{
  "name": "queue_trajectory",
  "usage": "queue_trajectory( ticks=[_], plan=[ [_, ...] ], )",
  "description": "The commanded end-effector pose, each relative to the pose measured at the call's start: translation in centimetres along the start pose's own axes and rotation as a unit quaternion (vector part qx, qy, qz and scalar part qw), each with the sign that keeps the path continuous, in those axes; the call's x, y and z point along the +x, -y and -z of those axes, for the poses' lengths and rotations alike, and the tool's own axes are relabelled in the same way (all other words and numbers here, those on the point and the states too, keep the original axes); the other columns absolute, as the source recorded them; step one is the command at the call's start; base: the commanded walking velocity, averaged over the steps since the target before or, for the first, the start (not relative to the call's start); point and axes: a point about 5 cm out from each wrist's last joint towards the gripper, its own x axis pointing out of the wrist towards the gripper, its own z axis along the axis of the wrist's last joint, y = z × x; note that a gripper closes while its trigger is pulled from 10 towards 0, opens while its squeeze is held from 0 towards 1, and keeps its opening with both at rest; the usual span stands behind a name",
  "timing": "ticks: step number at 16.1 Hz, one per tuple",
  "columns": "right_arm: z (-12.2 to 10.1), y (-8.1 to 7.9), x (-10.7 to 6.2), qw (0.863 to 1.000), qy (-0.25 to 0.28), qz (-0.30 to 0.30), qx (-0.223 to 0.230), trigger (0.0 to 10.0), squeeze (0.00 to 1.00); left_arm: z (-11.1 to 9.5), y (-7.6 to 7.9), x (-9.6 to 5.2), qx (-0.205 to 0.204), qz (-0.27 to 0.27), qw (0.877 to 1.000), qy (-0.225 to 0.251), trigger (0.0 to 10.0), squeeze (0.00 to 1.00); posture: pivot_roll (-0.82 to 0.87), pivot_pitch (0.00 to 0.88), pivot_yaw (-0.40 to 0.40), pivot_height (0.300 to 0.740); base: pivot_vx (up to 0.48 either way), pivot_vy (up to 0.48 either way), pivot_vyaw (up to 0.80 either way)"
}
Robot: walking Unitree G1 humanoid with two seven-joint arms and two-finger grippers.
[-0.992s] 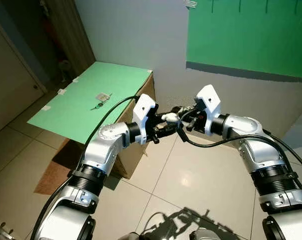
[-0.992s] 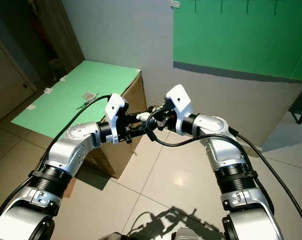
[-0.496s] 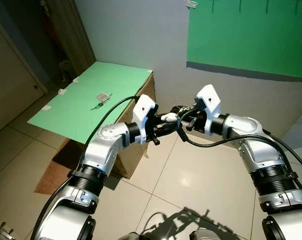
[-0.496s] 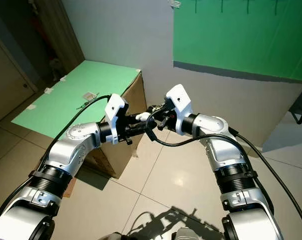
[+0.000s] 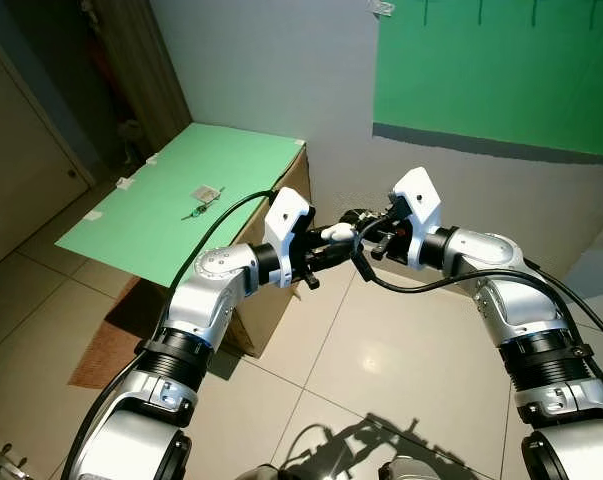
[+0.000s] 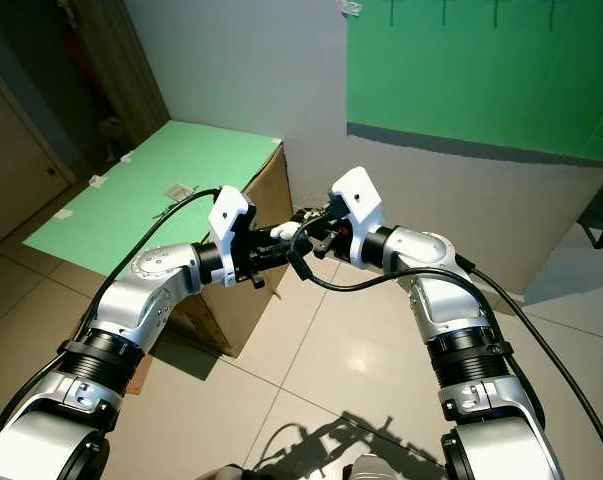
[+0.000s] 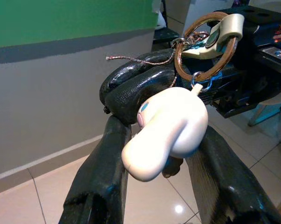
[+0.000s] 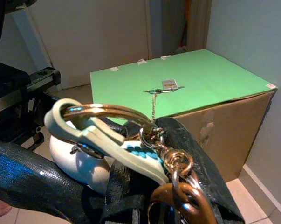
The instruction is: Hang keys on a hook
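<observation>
Change: over the last second I see almost none; both arms stay met in front of me, so the handover is stalled or just finishing, and no hanging has begun.
Left gripper (image 7: 154,154): fingers closed on the white charm (image 7: 166,133).
Right gripper (image 8: 131,186): fingers closed on the key ring (image 8: 107,112).
Keys: one bunch, held between both grippers, well apart from the hooks (image 5: 478,12).
Count: four hooks on the green wall panel; one second key set (image 5: 201,205) on the box (image 5: 181,205).

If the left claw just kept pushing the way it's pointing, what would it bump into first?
Most likely the right gripper: the left gripper, clamped on the white charm, points straight at its black fingers, which look almost touching.
</observation>
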Motion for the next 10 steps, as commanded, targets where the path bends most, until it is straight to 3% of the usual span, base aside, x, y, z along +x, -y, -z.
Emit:
queue_trajectory(
  ticks=[1, 2, 5, 6, 10],
  plan=[
    [-0.4, -0.4, 0.5, 1.0, 0.003, -0.012, -0.009, 0.0, 0.0, -1.4, -0.4, -0.1, 0.025, -0.008, 1.0, 0.014, 0.0, 0.0, -0.26, 0.018, 0.135, 0.74, 0.0, 0.0, 0.0],
    [-0.4, -0.4, 0.5, 1.0, 0.002, -0.01, -0.01, 0.0, 0.0, -1.5, -0.4, -0.1, 0.027, -0.006, 1.0, 0.015, 0.0, 0.0, -0.26, 0.018, 0.135, 0.74, 0.0, 0.0, 0.0],
    [-0.1, 0.1, 0.5, 1.0, -0.011, 0.012, -0.023, 10.0, 0.0, -1.5, -0.4, -0.1, 0.028, -0.006, 0.999, 0.016, 0.0, 0.0, -0.26, 0.022, 0.138, 0.74, 0.0, 0.0, 0.0],
    [-0.1, 0.2, 0.5, 0.999, -0.014, 0.015, -0.028, 10.0, 1.0, -1.5, -0.4, -0.1, 0.029, -0.006, 0.999, 0.016, 0.0, 0.0, -0.26, 0.022, 0.138, 0.74, 0.0, 0.0, 0.0],
    [-0.2, 0.6, 0.5, 0.998, -0.012, 0.035, -0.045, 10.0, 1.0, -1.4, -0.4, 0.0, 0.027, -0.006, 0.999, 0.016, 0.0, 0.0, -0.26, 0.025, 0.136, 0.74, 0.0, 0.0, 0.0]
  ],
)
